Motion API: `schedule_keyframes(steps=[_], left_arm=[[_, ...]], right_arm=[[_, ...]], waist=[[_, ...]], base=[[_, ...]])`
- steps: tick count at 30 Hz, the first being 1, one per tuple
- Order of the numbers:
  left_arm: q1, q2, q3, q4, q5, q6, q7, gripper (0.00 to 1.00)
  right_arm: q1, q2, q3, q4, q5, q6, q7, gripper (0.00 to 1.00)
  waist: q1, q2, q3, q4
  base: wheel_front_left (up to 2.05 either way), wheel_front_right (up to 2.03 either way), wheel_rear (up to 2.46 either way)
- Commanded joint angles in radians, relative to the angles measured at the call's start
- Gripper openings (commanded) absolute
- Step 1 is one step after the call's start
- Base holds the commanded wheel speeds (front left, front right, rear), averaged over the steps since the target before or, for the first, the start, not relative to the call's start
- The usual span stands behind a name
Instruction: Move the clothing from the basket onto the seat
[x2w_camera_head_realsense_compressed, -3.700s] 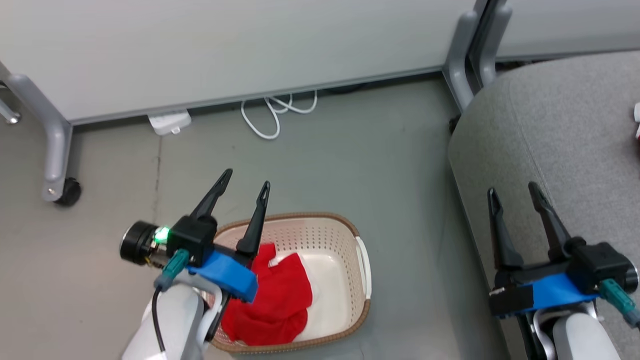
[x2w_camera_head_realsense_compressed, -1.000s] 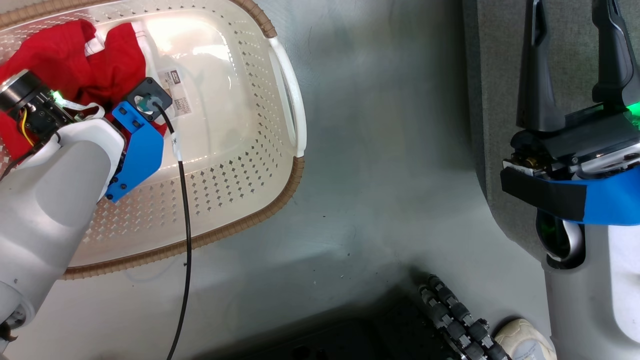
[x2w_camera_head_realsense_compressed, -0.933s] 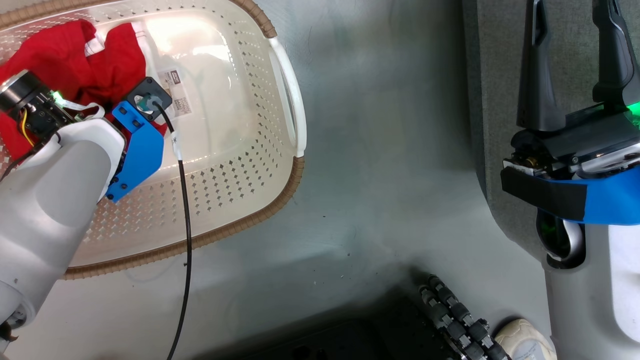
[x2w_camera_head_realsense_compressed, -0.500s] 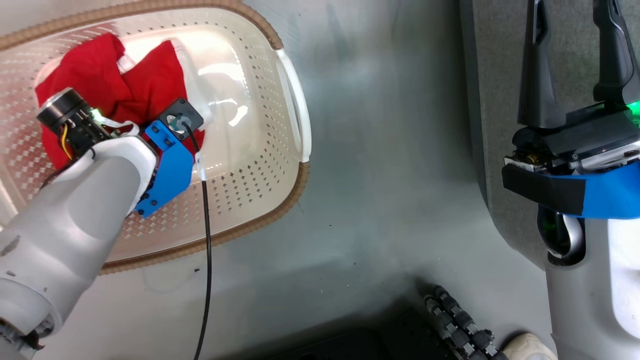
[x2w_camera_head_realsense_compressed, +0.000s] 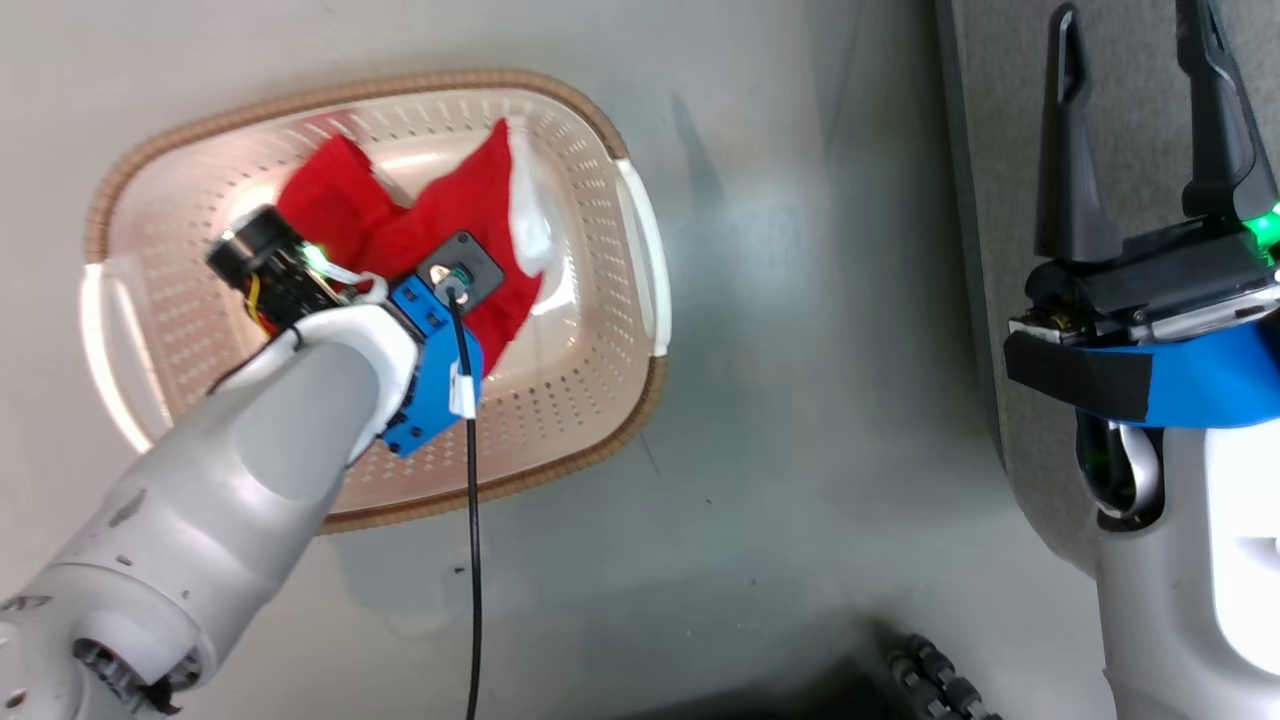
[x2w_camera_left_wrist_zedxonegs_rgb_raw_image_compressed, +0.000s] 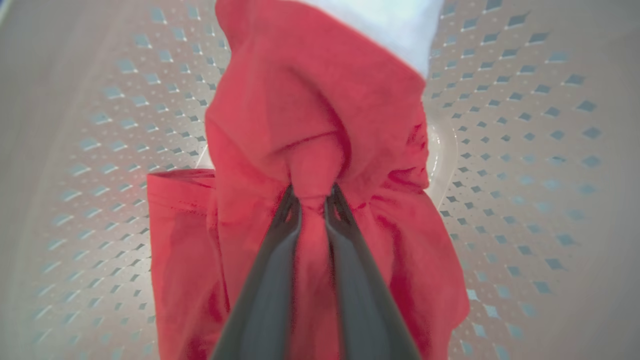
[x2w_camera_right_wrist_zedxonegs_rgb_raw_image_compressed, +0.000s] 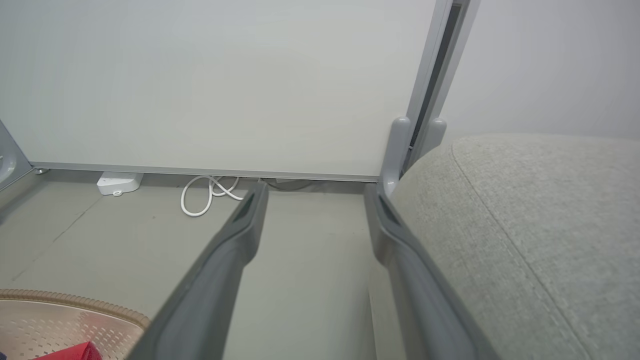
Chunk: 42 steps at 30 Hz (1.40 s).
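Note:
A red garment (x2w_camera_head_realsense_compressed: 450, 240) with white trim hangs bunched over the cream basket (x2w_camera_head_realsense_compressed: 600, 330), lifted off its floor. In the left wrist view my left gripper (x2w_camera_left_wrist_zedxonegs_rgb_raw_image_compressed: 311, 197) is shut on a fold of that red clothing (x2w_camera_left_wrist_zedxonegs_rgb_raw_image_compressed: 310, 125), the perforated basket wall (x2w_camera_left_wrist_zedxonegs_rgb_raw_image_compressed: 525, 150) behind it. In the head view the left wrist and forearm hide the fingers. My right gripper (x2w_camera_head_realsense_compressed: 1130, 35) stands open and empty at the right, over the edge of the grey seat (x2w_camera_head_realsense_compressed: 1000, 150). The right wrist view shows its gripper (x2w_camera_right_wrist_zedxonegs_rgb_raw_image_compressed: 315, 197) open beside the seat (x2w_camera_right_wrist_zedxonegs_rgb_raw_image_compressed: 540, 225), with the basket rim (x2w_camera_right_wrist_zedxonegs_rgb_raw_image_compressed: 75, 300) at the lower left.
The basket sits on a grey floor (x2w_camera_head_realsense_compressed: 800, 400). A white panel wall (x2w_camera_right_wrist_zedxonegs_rgb_raw_image_compressed: 200, 75) on grey legs stands beyond, with a coiled white cable (x2w_camera_right_wrist_zedxonegs_rgb_raw_image_compressed: 205, 192) and a power strip (x2w_camera_right_wrist_zedxonegs_rgb_raw_image_compressed: 117, 182) at its foot. A dark ribbed part of my base (x2w_camera_head_realsense_compressed: 940, 680) shows at the bottom.
The left gripper has risen with the red garment, pulling it up from the basket floor. The head camera has moved, so the basket looks smaller and more central. The right gripper stays open.

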Motion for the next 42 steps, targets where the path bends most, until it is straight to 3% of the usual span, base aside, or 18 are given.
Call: schedule_keyframes(steps=[1, 16, 27, 32, 42], left_arm=[[0.011, -0.008, -0.002, -0.002, -0.014, 0.0, -0.02, 0.0], [0.073, -0.115, -0.002, 0.001, -0.123, -0.001, -0.232, 0.0], [0.105, -0.145, 0.005, -0.024, -0.202, -0.001, -0.337, 0.0], [0.108, -0.153, 0.052, -0.048, -0.213, 0.006, -0.351, 0.0], [0.16, -0.129, 0.193, -0.228, -0.167, 0.052, -0.351, 0.0]], right_arm=[[0.017, 0.001, -0.004, 0.006, -0.005, 0.0, -0.001, 1.0], [0.108, -0.007, -0.033, 0.077, -0.042, 0.0, -0.001, 1.0], [0.191, -0.025, -0.051, 0.128, -0.037, 0.0, -0.001, 1.0], [0.234, -0.024, -0.055, 0.144, -0.032, 0.0, 0.0, 1.0], [0.307, -0.015, -0.057, 0.169, -0.024, 0.0, 0.0, 1.0]], waist=[[-0.0001, 0.0, -0.042, 0.027], [-0.0001, 0.0, -0.278, 0.123], [-0.0001, 0.0, -0.445, 0.169], [-0.0001, 0.0, -0.508, 0.181], [-0.0001, 0.0, -0.616, 0.196]], base=[[0.0, 0.0, 0.0], [0.0, 0.0, 0.0], [0.0, 0.0, 0.0], [0.0, 0.0, 0.0], [0.0, 0.0, 0.0]])
